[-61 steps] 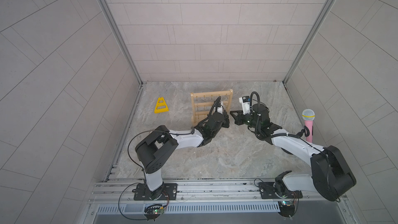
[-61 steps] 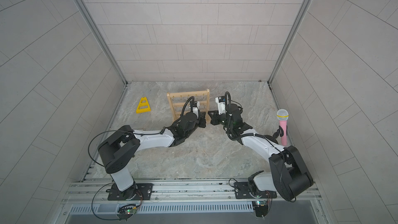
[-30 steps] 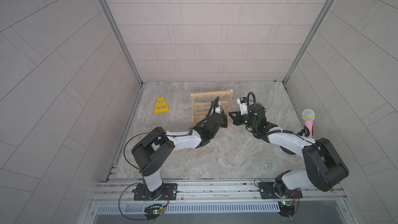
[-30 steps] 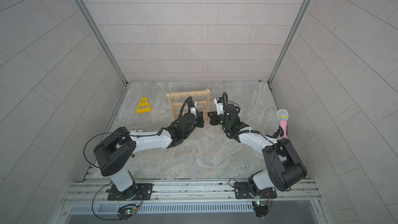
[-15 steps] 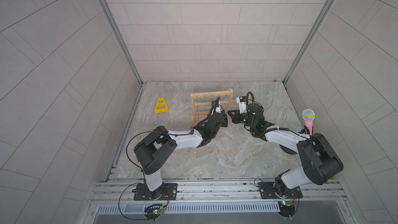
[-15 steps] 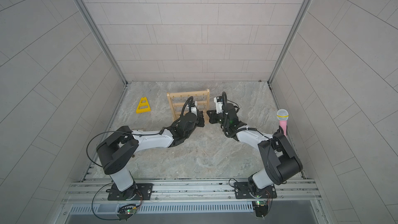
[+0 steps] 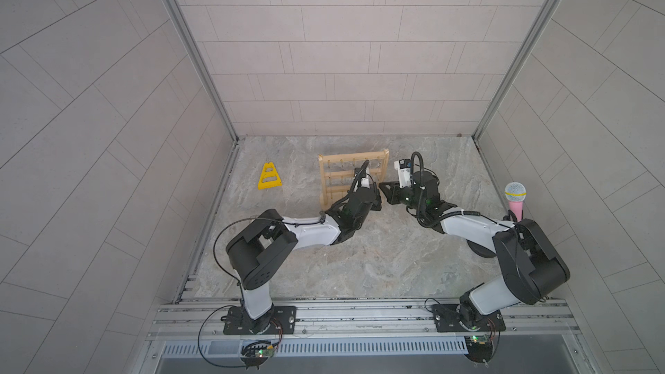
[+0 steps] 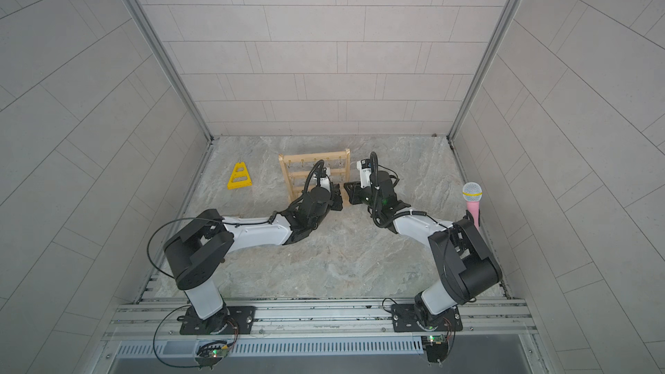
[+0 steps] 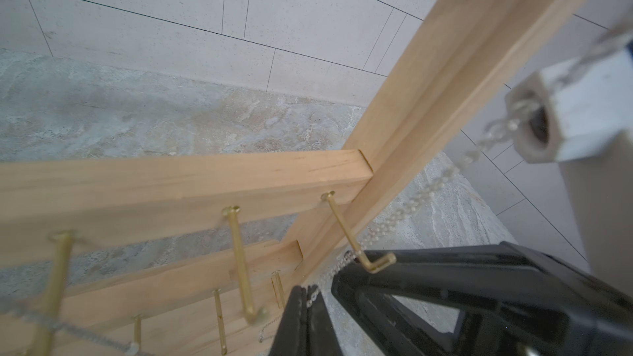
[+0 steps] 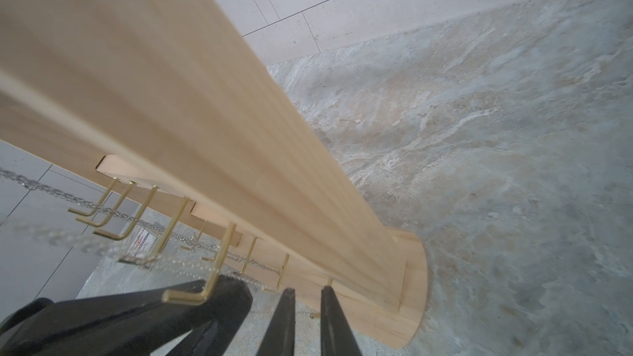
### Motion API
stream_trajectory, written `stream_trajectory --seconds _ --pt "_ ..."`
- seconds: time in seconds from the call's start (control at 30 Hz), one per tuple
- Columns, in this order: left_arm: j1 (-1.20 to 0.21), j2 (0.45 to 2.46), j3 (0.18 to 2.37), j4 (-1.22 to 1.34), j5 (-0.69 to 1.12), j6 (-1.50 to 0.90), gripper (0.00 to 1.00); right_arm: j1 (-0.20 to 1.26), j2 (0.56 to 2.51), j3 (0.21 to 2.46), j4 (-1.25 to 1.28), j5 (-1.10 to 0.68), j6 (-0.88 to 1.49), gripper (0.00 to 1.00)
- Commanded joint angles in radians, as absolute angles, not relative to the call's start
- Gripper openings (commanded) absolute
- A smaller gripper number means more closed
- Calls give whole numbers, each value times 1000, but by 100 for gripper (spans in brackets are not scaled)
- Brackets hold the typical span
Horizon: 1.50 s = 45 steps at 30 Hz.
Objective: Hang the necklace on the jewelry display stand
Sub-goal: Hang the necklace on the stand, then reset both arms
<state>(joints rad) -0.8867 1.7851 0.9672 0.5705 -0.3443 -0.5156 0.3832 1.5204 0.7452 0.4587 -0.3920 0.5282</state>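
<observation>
Writing: white tag, red print too blurred for us to read.
Count: one jewelry display stand, three bars; one necklace; one yellow frame; one pink microphone.
Necklace: strung along the stand's brass hooks.
Left gripper: clamped on the chain.
Right gripper: jaws slightly parted, empty.

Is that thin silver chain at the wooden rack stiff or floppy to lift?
Probably floppy: the necklace hangs in a slack line past a brass hook. Likely light, given its tiny beaded links. It might slip from the shut left gripper.
</observation>
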Motion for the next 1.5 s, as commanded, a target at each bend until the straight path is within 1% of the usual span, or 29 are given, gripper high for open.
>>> stream_trajectory --seconds 0.0,0.07,0.23,0.5,0.77,0.97,1.03,1.1,1.27,1.37,1.4,1.43,1.47 --pt "-885 1801 996 568 -368 -509 9 382 1522 769 462 -389 534 19" --pt "-886 1799 994 566 -370 -511 12 384 1518 769 456 -394 534 19" --pt "-886 1784 989 557 -373 -512 24 383 1495 762 438 -396 529 19" --pt "-889 1748 965 556 -370 -522 33 383 1455 751 392 -397 521 20" --pt "-914 1671 912 543 -392 -525 38 383 1397 742 319 -388 502 22" --pt "-952 1566 832 533 -416 -531 38 382 1323 729 211 -375 472 26" --pt "-965 1520 811 492 -425 -531 38 380 1298 724 169 -366 461 28" --pt "-965 1461 796 396 -418 -537 38 377 1279 729 107 -354 448 30" --pt "-927 1282 747 142 -426 -523 41 374 1235 731 -22 -326 397 43" --pt "-841 1163 731 5 -396 -520 43 368 1191 725 -88 -286 375 54" --pt "-798 1130 730 -34 -377 -520 45 360 1182 730 -115 -273 365 65" --pt "-760 1110 735 -63 -358 -518 47 350 1178 733 -131 -268 357 72" --pt "-710 1093 747 -102 -334 -516 53 334 1177 736 -146 -268 351 96"
